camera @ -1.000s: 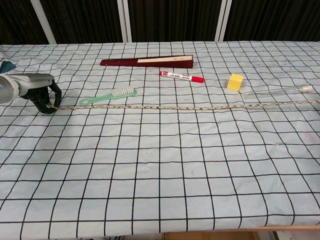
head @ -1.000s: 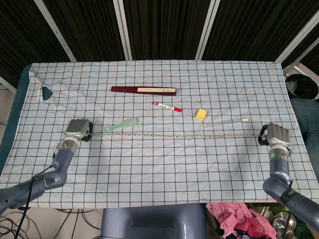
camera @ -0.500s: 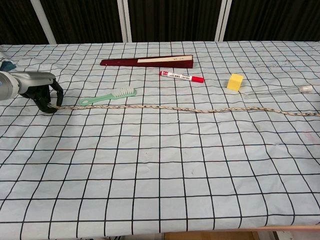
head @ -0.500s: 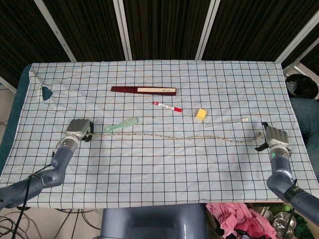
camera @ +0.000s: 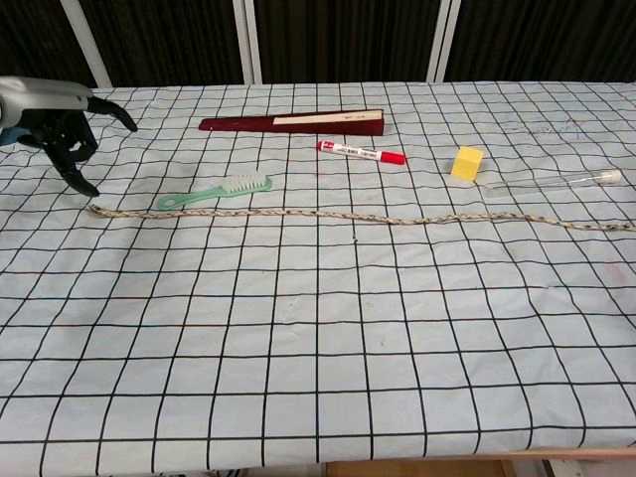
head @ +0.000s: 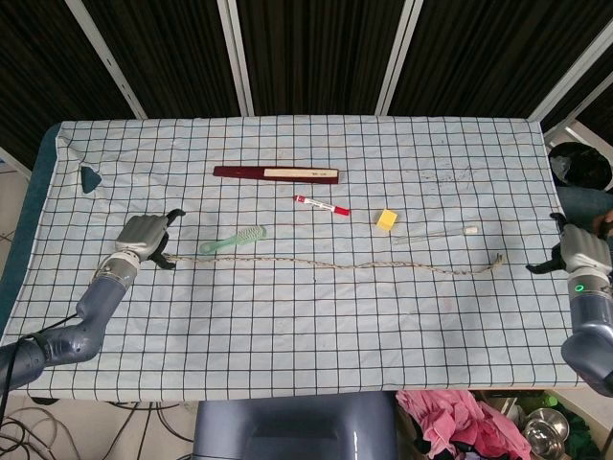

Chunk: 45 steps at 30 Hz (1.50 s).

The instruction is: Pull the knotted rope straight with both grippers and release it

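The braided rope [head: 335, 263] [camera: 338, 216] lies loose on the checked tablecloth, stretched left to right in a slightly wavy line with no hand on it. Its left end rests near the green brush, and its right end curls up near the table's right side. My left hand [head: 144, 240] [camera: 62, 124] hovers open just left of and above the rope's left end, fingers spread. Beyond the rope's right end, at the table's right edge, is my right hand [head: 578, 254], open and off the rope; the chest view does not show it.
A green brush [head: 233, 240] [camera: 214, 191] lies just behind the rope's left part. Further back are a dark red case [head: 276, 173], a red marker [head: 321, 205], a yellow block [head: 386, 220] and a clear tube [head: 436, 233]. A teal object [head: 90, 178] sits far left.
Both hands have let go of the rope and drawn away outward, the left lifting up. The taut rope has slackened into a gentle wave on the cloth.
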Each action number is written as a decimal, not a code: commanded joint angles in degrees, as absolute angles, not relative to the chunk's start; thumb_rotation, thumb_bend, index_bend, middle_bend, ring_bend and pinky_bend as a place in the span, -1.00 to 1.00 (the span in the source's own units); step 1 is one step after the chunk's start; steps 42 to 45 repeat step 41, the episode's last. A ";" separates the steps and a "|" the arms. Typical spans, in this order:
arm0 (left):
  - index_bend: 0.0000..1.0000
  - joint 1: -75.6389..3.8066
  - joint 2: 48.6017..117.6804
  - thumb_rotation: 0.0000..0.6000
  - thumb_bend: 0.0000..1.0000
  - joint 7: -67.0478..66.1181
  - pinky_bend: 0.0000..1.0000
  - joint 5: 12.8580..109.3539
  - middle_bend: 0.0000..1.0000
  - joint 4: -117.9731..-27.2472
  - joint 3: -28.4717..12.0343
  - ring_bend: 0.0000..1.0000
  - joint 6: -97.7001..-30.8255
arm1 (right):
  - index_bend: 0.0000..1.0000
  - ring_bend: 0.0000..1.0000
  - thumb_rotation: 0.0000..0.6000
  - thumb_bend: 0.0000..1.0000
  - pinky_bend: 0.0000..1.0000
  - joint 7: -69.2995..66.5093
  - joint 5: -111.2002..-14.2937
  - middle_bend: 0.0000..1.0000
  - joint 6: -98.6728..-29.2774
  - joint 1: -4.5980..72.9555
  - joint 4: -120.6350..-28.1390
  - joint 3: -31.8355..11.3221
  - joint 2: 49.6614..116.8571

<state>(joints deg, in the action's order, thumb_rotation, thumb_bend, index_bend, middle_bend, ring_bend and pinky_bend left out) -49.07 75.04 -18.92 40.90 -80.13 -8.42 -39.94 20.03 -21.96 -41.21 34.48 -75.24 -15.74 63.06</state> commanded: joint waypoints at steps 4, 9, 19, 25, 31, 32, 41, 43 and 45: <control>-0.75 -43.53 64.79 1.00 -1.00 -22.82 -0.24 44.86 -0.41 -100.16 -9.00 -0.44 -60.63 | -0.87 -0.16 1.00 -0.90 -0.21 12.96 -32.72 -0.45 -56.28 27.82 -87.33 -17.38 56.88; -0.75 -35.37 61.55 1.00 -1.00 -27.64 -0.56 53.17 -0.69 -110.70 -4.02 -0.79 -76.67 | -0.88 -0.57 1.00 -0.89 -0.54 7.15 -47.36 -0.78 -67.74 21.00 -93.57 -14.42 56.64; -0.75 -16.30 58.62 1.00 -1.00 -16.64 -1.00 74.97 -0.84 -111.34 8.77 -1.00 -95.57 | -0.88 -0.65 1.00 -0.89 -0.59 4.80 -74.36 -0.84 -86.91 9.27 -97.91 -2.71 60.33; -0.75 -10.87 59.52 1.00 -1.00 -11.54 -1.00 81.76 -0.87 -105.65 12.14 -1.00 -97.36 | -0.88 -0.65 1.00 -0.89 -0.60 5.08 -83.18 -0.84 -90.87 6.24 -96.13 1.06 64.23; -0.75 -10.45 61.23 1.00 -1.00 -7.10 -1.00 86.00 -0.88 -100.49 11.76 -1.00 -95.29 | -0.88 -0.65 1.00 -0.90 -0.60 5.73 -87.86 -0.84 -91.15 5.69 -95.80 2.52 65.69; -0.75 -10.27 61.59 1.00 -1.00 -7.83 -1.00 85.96 -0.88 -100.20 11.43 -1.00 -95.04 | -0.88 -0.65 1.00 -0.90 -0.60 5.97 -87.97 -0.84 -90.86 5.67 -95.70 2.52 65.94; -0.75 -9.00 62.40 1.00 -1.00 -8.93 -1.00 86.60 -0.88 -99.75 9.82 -1.00 -95.25 | -0.88 -0.65 1.00 -0.89 -0.60 5.97 -87.99 -0.84 -90.05 5.87 -94.45 1.42 66.93; -0.75 -9.00 62.40 1.00 -1.00 -8.93 -1.00 86.60 -0.88 -99.75 9.82 -1.00 -95.25 | -0.88 -0.65 1.00 -0.89 -0.60 5.97 -87.99 -0.84 -90.05 5.87 -94.45 1.42 66.93; -0.75 -9.00 62.40 1.00 -1.00 -8.93 -1.00 86.60 -0.88 -99.75 9.82 -1.00 -95.25 | -0.88 -0.65 1.00 -0.89 -0.60 5.97 -87.99 -0.84 -90.05 5.87 -94.45 1.42 66.93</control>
